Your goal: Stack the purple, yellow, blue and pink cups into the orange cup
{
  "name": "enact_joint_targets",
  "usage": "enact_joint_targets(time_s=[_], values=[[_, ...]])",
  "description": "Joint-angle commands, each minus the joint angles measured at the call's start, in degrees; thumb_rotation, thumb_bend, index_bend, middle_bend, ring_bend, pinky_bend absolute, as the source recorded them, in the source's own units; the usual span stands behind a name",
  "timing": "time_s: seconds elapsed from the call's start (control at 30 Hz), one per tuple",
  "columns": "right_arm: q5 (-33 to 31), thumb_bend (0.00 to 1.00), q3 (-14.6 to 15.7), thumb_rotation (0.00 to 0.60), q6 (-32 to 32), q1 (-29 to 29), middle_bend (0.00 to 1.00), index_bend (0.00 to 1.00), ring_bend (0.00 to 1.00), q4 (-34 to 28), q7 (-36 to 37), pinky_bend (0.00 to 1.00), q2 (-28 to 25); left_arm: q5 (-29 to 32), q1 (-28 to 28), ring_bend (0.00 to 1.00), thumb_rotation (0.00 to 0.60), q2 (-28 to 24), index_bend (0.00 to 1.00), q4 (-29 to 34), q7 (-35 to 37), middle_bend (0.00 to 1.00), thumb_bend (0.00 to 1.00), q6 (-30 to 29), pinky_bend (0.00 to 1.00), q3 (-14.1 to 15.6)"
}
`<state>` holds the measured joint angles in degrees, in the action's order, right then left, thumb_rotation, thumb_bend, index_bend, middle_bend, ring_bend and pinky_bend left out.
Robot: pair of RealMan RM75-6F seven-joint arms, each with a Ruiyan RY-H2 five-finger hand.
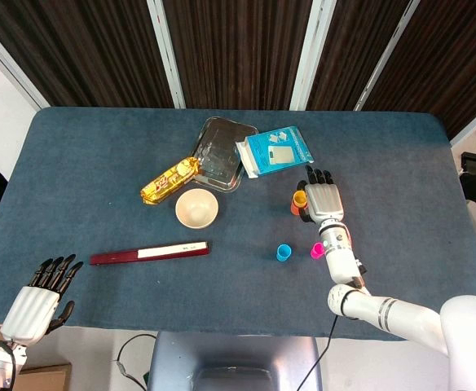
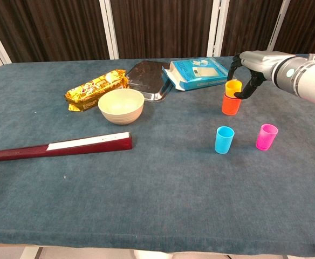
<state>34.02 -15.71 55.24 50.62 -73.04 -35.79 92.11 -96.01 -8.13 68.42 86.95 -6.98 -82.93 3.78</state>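
The orange cup (image 2: 231, 104) (image 1: 295, 209) stands right of the table's middle. The yellow cup (image 2: 233, 87) (image 1: 300, 196) sits partly down in it, its upper half sticking out. My right hand (image 2: 248, 66) (image 1: 323, 199) curls around the yellow cup from the right and holds it. The purple cup is hidden inside the orange one. Nearer the front stand the blue cup (image 2: 224, 140) (image 1: 284, 253) and, to its right, the pink cup (image 2: 266, 136) (image 1: 317, 250), both upright and free. My left hand (image 1: 38, 297) hovers off the table's front left corner, fingers apart and empty.
A cream bowl (image 2: 121, 106) sits left of centre, with a long dark red box (image 2: 60, 147) in front of it. Behind lie a gold snack pack (image 2: 95, 87), a metal tray (image 2: 148, 74) and a blue box (image 2: 198, 73) just behind the orange cup.
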Motion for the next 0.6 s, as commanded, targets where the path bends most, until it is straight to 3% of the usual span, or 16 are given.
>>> enact_joint_targets(time_s=[0.03,0.17,0.4,0.6], values=[[1.5,0.47,0.9,0.600,1.5,-1.1,0.00,0.14,0.00,-4.7,-0.4,0.00,-2.9,0.0,0.0,0.01,0.600,0.0,0.00,0.0,0.0,0.00,0.45,0.0,0.10,0.0],[4.9,0.47,2.0,0.600,3.2,-3.0,0.00,0.13,0.00,-11.3,0.8,0.00,-6.5,-0.2,0.1,0.01,0.600,0.0,0.00,0.1,-0.1,0.00,0.45,-0.2,0.10,0.1],[15.1,0.47,7.5,0.600,3.8,-6.6,0.00,0.16,0.00,-24.6,3.3,0.00,-12.2,-0.5,0.0,0.01,0.600,0.2,0.00,0.2,-0.5,0.00,0.45,-0.1,0.10,0.2],[16.0,0.47,10.5,0.600,0.8,-6.2,0.00,0.18,0.00,-26.1,2.1,0.00,-12.4,-0.7,0.2,0.01,0.600,0.1,0.00,0.2,-0.3,0.00,0.45,-0.7,0.10,0.3]])
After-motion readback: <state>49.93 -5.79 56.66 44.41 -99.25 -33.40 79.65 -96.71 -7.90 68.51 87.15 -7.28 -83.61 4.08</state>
